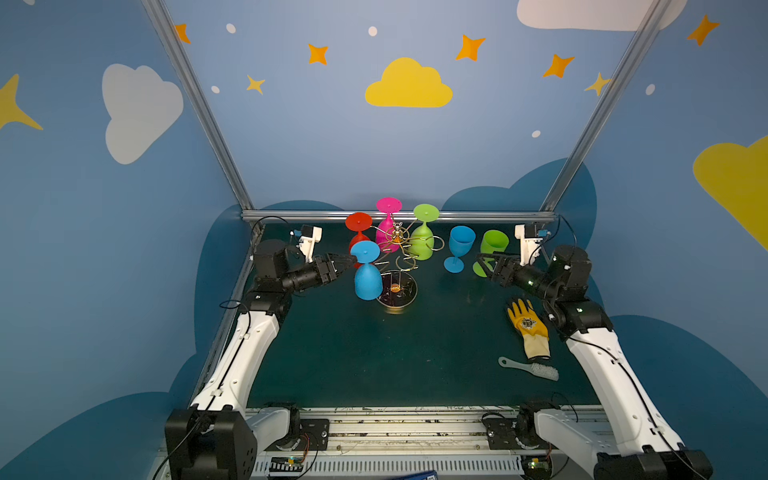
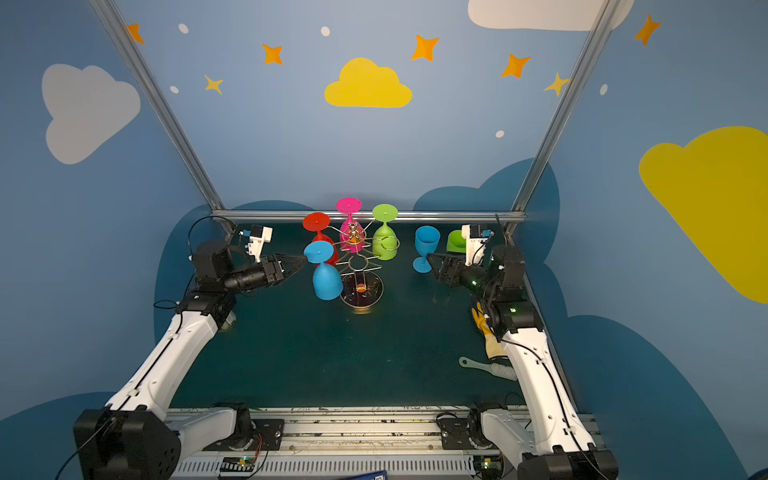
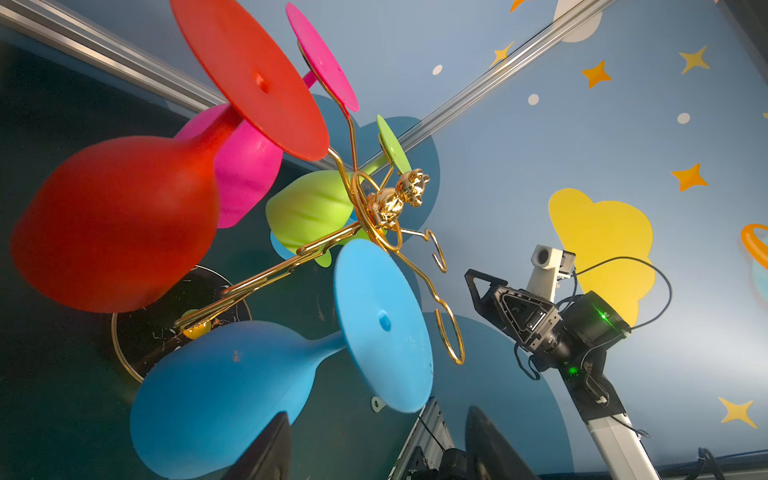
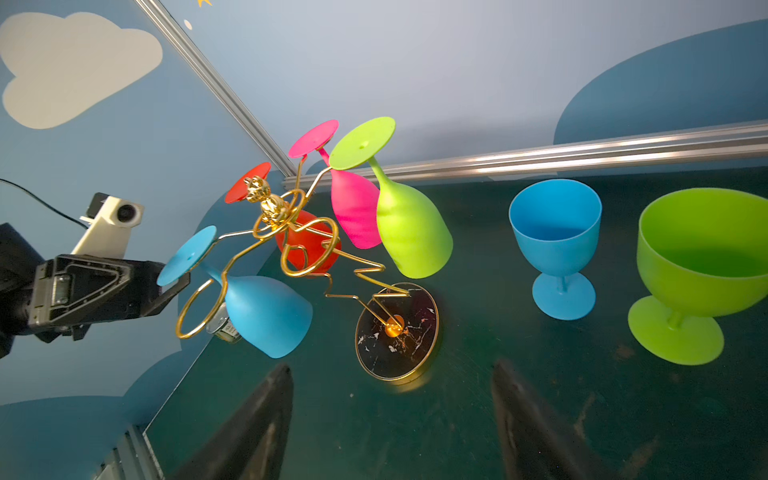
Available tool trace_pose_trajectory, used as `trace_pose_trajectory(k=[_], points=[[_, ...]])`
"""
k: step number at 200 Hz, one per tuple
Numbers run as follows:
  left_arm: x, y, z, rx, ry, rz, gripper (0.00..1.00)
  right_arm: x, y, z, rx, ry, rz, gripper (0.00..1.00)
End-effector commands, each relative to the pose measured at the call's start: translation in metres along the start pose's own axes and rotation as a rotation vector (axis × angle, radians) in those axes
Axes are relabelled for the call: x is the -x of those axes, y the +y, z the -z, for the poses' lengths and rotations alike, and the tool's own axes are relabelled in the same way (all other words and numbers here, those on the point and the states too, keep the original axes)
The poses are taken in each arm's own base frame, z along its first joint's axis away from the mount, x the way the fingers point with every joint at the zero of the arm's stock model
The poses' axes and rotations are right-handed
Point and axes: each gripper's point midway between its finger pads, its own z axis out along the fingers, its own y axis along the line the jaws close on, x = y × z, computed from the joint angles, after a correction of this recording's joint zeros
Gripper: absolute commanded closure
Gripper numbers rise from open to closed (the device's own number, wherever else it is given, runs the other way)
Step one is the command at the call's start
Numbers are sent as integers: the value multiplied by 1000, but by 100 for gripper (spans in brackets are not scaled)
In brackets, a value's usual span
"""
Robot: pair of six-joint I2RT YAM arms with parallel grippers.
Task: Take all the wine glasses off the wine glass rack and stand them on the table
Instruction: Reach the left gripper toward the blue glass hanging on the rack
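The left hand (image 1: 350, 262), its two fingers apart and gripping nothing, points at the blue wine glass (image 1: 368, 278). Its tip sits right beside that glass's round foot, and whether it touches cannot be told. The glass hangs bowl down from a ring-ended arm on the left side of the wine glass rack (image 4: 397, 328), a gold wire stand on a round dark base, set on the dark green surface (image 1: 374, 361). Three more glasses hang upside down from the rack: a red wine glass (image 1: 358, 221) at its far left, a pink wine glass (image 1: 388, 205) at its far side, and a lime wine glass (image 1: 423, 247) at its far right. To the right of the rack, apart from it, a blue goblet (image 1: 461, 241) and then a green goblet (image 1: 495, 242) stand upright. The right hand (image 1: 483, 262), fingers apart and empty, hovers out beyond the blue goblet, well apart from the rack. Nearer the robot than the rack, on its right, lie a yellow glove (image 1: 528, 326) and a white brush (image 1: 532, 369).
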Motion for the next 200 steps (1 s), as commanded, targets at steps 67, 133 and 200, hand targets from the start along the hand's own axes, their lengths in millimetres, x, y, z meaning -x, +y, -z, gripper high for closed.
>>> trace_pose_trajectory(k=[67, 133, 200], points=[[10, -8, -22, -6, 22, -37, 44, -1, 8, 8, 0, -15, 23, 24], [14, 1, -26, 27, 15, -32, 60, -4, 6, 7, -5, -6, 15, 24], [16, -1, -22, 54, 10, -43, 76, -5, 5, 6, -11, -2, 12, 24]])
